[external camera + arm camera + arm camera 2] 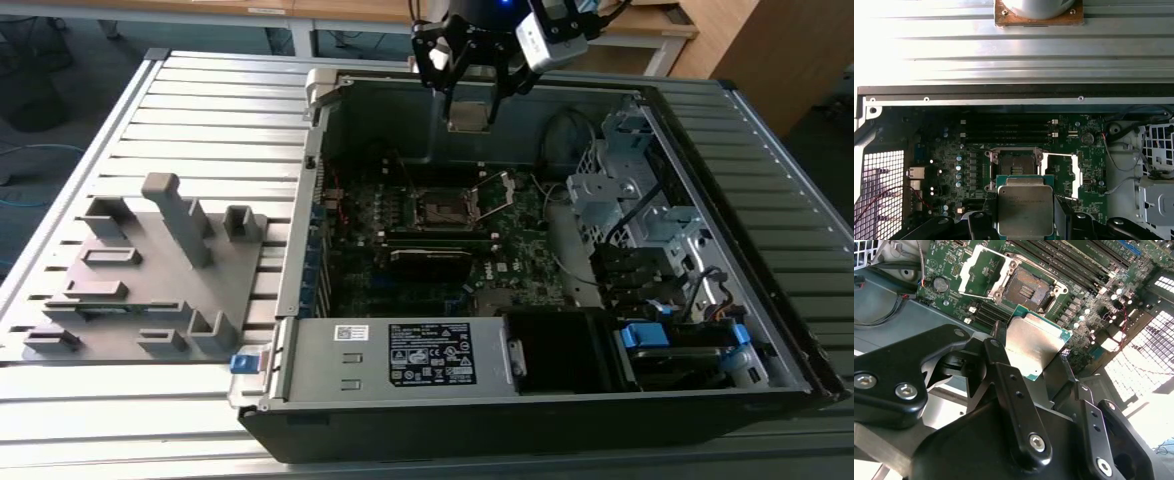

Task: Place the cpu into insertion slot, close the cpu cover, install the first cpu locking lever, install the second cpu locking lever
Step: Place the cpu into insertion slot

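Slatted table (200,90) carries the open computer case (534,430), laid on its side so the motherboard (380,270) faces up and can be reached from above. The arm comes in over the case's far wall with the wrist turned downward. The gripper (470,100) hangs high above the board, touching nothing in the case. Its fingers (1004,370) are clamped on opposite edges of the cpu (1025,210), which sits roughly level with its metal top facing up, probably so that it can go down flat. Below the gripper and a little ahead of it, the cpu cover (1061,172) is swung open to one side. That leaves the insertion slot (1015,162) bare, with its dark contact field exposed and empty. The cpu is well apart from the slot, above it and not squarely over it.
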Controlling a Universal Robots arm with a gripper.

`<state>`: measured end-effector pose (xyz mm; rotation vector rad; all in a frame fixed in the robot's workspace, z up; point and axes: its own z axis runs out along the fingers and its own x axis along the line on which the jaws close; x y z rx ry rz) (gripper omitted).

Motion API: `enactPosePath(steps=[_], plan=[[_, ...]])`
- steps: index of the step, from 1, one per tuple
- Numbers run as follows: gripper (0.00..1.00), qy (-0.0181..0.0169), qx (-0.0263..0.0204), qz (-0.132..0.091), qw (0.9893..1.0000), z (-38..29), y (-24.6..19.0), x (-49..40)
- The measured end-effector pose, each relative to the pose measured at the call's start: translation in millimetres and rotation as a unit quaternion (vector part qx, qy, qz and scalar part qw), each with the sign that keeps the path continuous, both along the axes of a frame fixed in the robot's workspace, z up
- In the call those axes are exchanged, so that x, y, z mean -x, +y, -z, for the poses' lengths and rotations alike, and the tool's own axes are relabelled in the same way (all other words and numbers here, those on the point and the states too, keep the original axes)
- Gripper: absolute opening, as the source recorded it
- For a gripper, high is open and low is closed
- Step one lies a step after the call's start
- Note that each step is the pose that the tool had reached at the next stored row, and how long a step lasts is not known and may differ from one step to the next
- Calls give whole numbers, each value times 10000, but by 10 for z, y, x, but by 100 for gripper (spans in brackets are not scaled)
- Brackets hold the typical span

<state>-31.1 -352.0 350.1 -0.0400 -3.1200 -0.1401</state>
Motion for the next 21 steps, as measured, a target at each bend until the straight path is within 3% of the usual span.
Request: enactPosePath(steps=[21], plan=[[54, 0, 0, 0, 10000, 35, 0, 0]])
